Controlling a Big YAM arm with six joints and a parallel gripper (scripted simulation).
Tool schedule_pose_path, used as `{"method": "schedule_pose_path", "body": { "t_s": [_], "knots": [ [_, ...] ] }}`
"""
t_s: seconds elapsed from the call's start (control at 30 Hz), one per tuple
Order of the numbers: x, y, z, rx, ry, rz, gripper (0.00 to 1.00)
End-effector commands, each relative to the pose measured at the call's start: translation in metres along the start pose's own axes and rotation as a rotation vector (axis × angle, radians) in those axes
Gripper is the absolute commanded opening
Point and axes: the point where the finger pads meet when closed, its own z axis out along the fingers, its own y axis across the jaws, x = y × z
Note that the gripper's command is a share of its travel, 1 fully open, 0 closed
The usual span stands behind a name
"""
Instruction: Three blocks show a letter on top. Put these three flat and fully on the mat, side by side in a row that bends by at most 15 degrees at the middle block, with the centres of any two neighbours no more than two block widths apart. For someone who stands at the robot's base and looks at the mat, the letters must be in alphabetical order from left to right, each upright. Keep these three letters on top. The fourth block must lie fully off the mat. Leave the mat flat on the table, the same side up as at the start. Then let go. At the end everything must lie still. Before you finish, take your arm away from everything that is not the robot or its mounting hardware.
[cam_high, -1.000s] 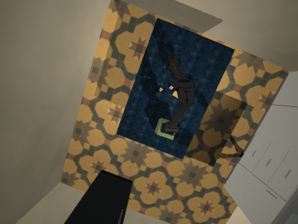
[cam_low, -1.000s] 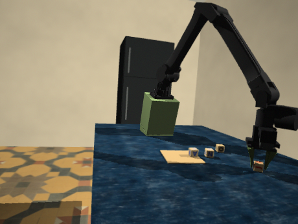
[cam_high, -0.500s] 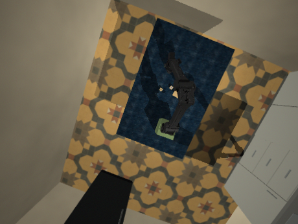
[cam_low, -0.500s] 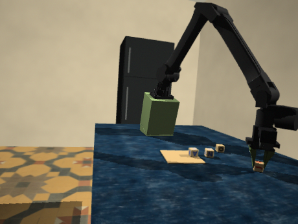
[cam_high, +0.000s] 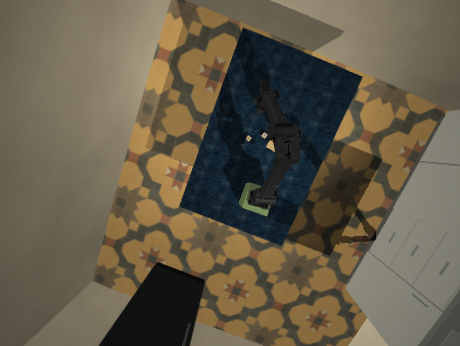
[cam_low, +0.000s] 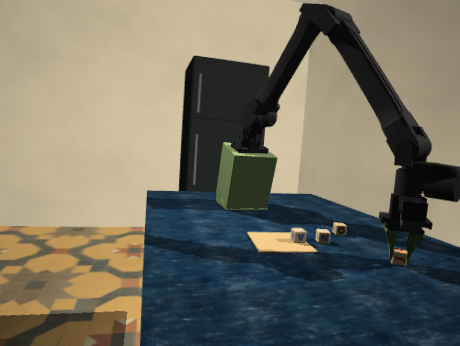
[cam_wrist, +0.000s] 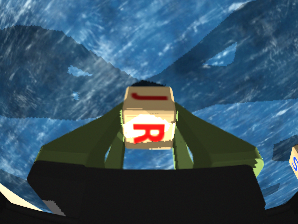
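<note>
Off the mat (cam_low: 272, 243), on the table (cam_low: 225, 300), your end effector (cam_low: 400, 250) gripped the R block (cam_low: 399, 257). Only one lettered block (cam_low: 298, 234) sat on the mat; two (cam_low: 323, 235) waited beside it. Row unbuilt.

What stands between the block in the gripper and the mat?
Two other blocks, the N block and the O block, lie on the table between the held R block and the mat; the A block sits at the mat's edge.
</note>
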Motion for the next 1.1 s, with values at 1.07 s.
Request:
{"method": "schedule_pose_path", "body": {
  "t_s": [1.07],
  "knots": [
    [-0.002, 0.011, -0.107, -0.016, -0.009, 0.002, 0.25]
  ]
}}
